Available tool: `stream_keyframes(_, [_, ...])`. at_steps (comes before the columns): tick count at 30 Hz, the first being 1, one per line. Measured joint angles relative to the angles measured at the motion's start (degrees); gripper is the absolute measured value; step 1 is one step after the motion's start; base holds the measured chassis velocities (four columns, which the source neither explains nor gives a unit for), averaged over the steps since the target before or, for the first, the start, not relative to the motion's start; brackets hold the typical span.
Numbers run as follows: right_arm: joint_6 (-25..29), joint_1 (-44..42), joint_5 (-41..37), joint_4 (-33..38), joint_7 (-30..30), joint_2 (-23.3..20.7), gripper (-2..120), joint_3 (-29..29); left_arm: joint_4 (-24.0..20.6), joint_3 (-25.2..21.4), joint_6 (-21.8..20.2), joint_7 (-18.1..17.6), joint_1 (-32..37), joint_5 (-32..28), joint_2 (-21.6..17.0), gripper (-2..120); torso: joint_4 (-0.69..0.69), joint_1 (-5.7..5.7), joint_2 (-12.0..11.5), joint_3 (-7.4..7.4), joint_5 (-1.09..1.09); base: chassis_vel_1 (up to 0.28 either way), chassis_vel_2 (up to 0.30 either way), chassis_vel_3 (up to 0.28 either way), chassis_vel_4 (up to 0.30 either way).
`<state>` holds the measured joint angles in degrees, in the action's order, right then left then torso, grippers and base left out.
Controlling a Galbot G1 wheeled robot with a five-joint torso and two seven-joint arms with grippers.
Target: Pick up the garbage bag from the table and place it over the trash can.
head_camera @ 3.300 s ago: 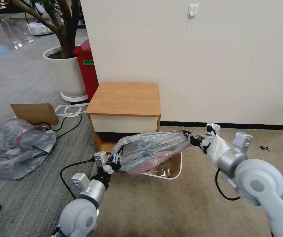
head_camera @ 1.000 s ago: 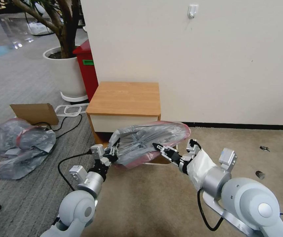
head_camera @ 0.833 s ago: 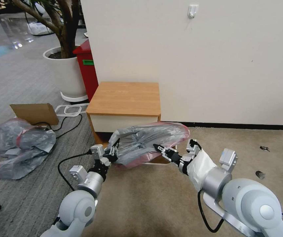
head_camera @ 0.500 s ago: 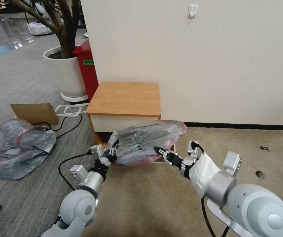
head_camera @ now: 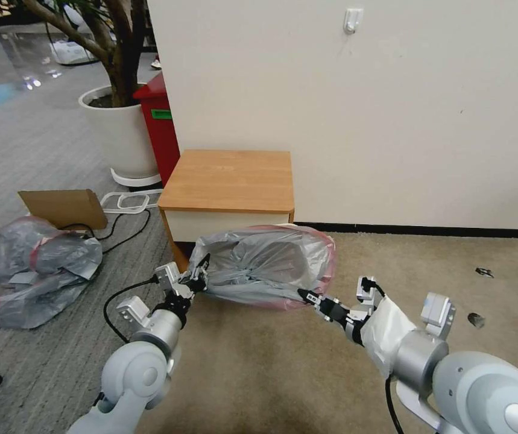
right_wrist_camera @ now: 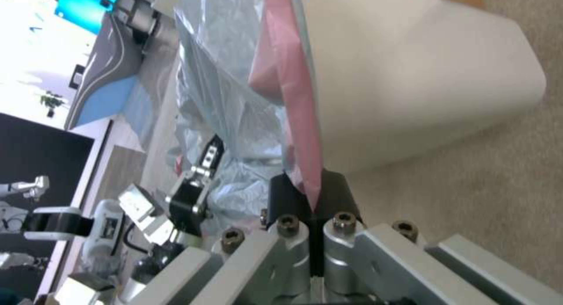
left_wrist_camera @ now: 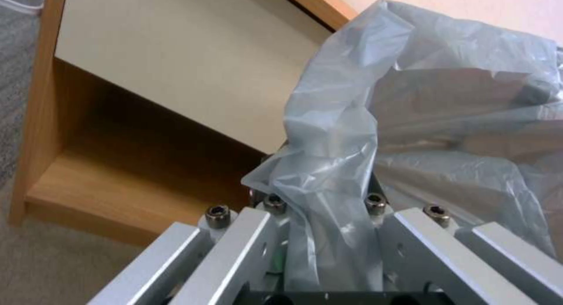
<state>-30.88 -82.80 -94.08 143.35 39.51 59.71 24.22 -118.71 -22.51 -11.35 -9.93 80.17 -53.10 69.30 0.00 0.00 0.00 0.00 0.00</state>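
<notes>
The garbage bag (head_camera: 265, 265), grey and translucent with a pink-red rim band, lies spread over the trash can, in front of the table (head_camera: 228, 181). In the right wrist view the trash can's cream wall (right_wrist_camera: 411, 76) shows to the right of the pink band (right_wrist_camera: 293, 98). My left gripper (head_camera: 195, 280) is shut on the bag's left edge, with the grey film bunched between its fingers (left_wrist_camera: 323, 208). At the near right, my right gripper (head_camera: 307, 296) is shut on the pink rim, pinched just beside the can's wall (right_wrist_camera: 311, 195).
A heap of grey bags (head_camera: 35, 271) and a cardboard piece (head_camera: 63, 207) lie on the floor at left. A red bin (head_camera: 159, 120) and a white plant pot (head_camera: 120, 132) stand behind the table. A black cable (head_camera: 120, 295) trails by my left arm. Open carpet lies to the right.
The right gripper let go of the bag's far right end and closed on its near rim. Both grippers moved about level, keeping the bag spread over the can.
</notes>
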Motion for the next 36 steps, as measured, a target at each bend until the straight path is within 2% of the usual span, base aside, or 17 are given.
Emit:
stream_keyframes(3, [-0.98, 0.02, 0.23, 0.00, 0.07, 0.36, 0, 0.14, -0.02, 0.05, -0.02, 0.00, 0.04, 0.00, -0.01, 7, 0.00, 0.00, 0.00, 0.00, 0.00, 0.000, 0.000, 0.000, 0.000])
stream_keyframes(6, [-3.00, -1.13, 0.29, 0.00, 0.04, 1.30, 14, 0.58, 0.35, 0.19, -0.05, -0.24, -0.41, 0.12, 0.05, 7, 0.00, 0.00, 0.00, 0.00, 0.00, 0.000, 0.000, 0.000, 0.000])
stream_keyframes(7, [-3.00, -1.13, 0.29, 0.00, 0.04, 1.30, 14, 0.58, 0.35, 0.19, -0.05, -0.24, -0.41, 0.12, 0.05, 7, 0.00, 0.00, 0.00, 0.00, 0.00, 0.000, 0.000, 0.000, 0.000])
stream_keyframes(10, [-3.68, -3.32, 1.51, -0.02, -0.39, 2.31, 27, 1.43, 1.39, 0.55, -0.14, -1.31, -1.16, 1.10, 0.27, 7, -0.01, 0.00, 0.00, 0.00, 0.00, 0.000, 0.000, 0.000, 0.000])
stream_keyframes(11, [-3.68, -3.32, 1.51, -0.02, -0.39, 2.31, 27, 1.43, 1.39, 0.55, -0.14, -1.31, -1.16, 1.10, 0.27, 7, -0.01, 0.00, 0.00, 0.00, 0.00, 0.000, 0.000, 0.000, 0.000])
stream_keyframes(12, [-3.63, -4.54, 3.90, -0.03, -1.36, 2.65, 34, 1.62, 1.97, 0.73, -0.14, -1.89, -1.54, 1.56, 0.43, 7, -0.01, 0.00, 0.00, 0.00, 0.00, 0.000, 0.000, 0.000, 0.000])
stream_keyframes(14, [-3.38, -5.48, 6.25, -0.03, -2.67, 2.94, 36, 1.77, 2.34, 0.82, -0.14, -2.36, -1.83, 1.74, 0.59, 7, 0.00, 0.00, 0.00, 0.00, 0.00, 0.000, 0.000, 0.000, 0.000])
stream_keyframes(16, [-2.16, -8.00, 11.96, -0.05, -6.29, 4.23, 48, 2.17, 2.95, 0.96, -0.13, -3.97, -2.50, 1.83, 0.93, 7, -0.01, 0.00, 0.00, 0.00, -0.01, 0.000, 0.000, 0.000, 0.000])
stream_keyframes(18, [-1.29, -8.82, 13.78, -0.05, -7.97, 4.92, 52, 2.32, 3.13, 1.00, -0.21, -4.69, -2.72, 1.83, 0.98, 7, -0.01, 0.00, 0.00, 0.00, -0.01, 0.000, 0.000, 0.000, 0.000])
stream_keyframes(21, [2.37, -11.12, 22.28, -0.07, -15.99, 7.44, 65, 2.65, 3.48, 1.05, -1.10, -6.80, -3.04, 1.61, 0.96, 7, -0.01, 0.00, 0.00, 0.00, -0.01, 0.000, 0.000, 0.000, 0.000])
stream_keyframes(22, [3.53, -11.36, 24.61, -0.08, -17.91, 7.89, 70, 2.58, 3.49, 1.04, -1.26, -7.13, -3.03, 1.37, 0.93, 7, -0.01, 0.00, 0.00, 0.00, -0.01, 0.000, 0.000, 0.000, 0.000])
stream_keyframes(23, [3.53, -11.36, 24.61, -0.08, -17.91, 7.89, 70, 2.58, 3.49, 1.04, -1.26, -7.13, -3.03, 1.37, 0.93, 7, -0.01, 0.00, 0.00, 0.00, -0.01, 0.000, 0.000, 0.000, 0.000])
stream_keyframes(25, [7.88, -10.67, 31.91, -0.27, -25.99, 9.30, 81, 2.51, 3.40, 0.98, -1.82, -8.02, -2.78, -0.40, 0.82, 7, -0.01, 0.00, 0.00, 0.00, -0.02, 0.000, 0.000, 0.000, 0.000])
stream_keyframes(26, [7.88, -10.67, 31.91, -0.27, -25.99, 9.30, 81, 2.51, 3.40, 0.98, -1.82, -8.02, -2.78, -0.40, 0.82, 7, -0.01, 0.00, 0.00, 0.00, -0.02, 0.000, 0.000, 0.000, 0.000])
stream_keyframes(28, [12.55, -8.22, 36.82, -2.66, -29.88, 10.36, 92, 1.97, 3.22, 0.99, -2.07, -8.33, -2.39, -1.28, 0.80, 7, -0.01, 0.00, 0.00, 0.00, -0.02, 0.000, 0.000, 0.000, 0.000])
stream_keyframes(30, [15.17, -5.96, 39.83, -5.41, -31.35, 11.80, 98, 1.18, 3.06, 1.12, -2.12, -8.39, -2.11, -1.79, 0.85, 7, 0.01, 0.00, 0.00, 0.00, 0.00, 0.000, 0.000, 0.000, 0.000])
stream_keyframes(36, [19.15, -4.75, 43.84, -10.57, -31.44, 15.16, 100, -0.91, 2.94, 1.62, -2.14, -8.43, -2.16, -2.13, 1.08, 7, 0.00, 0.00, 0.00, 0.00, 0.00, 0.000, 0.000, 0.000, 0.000])
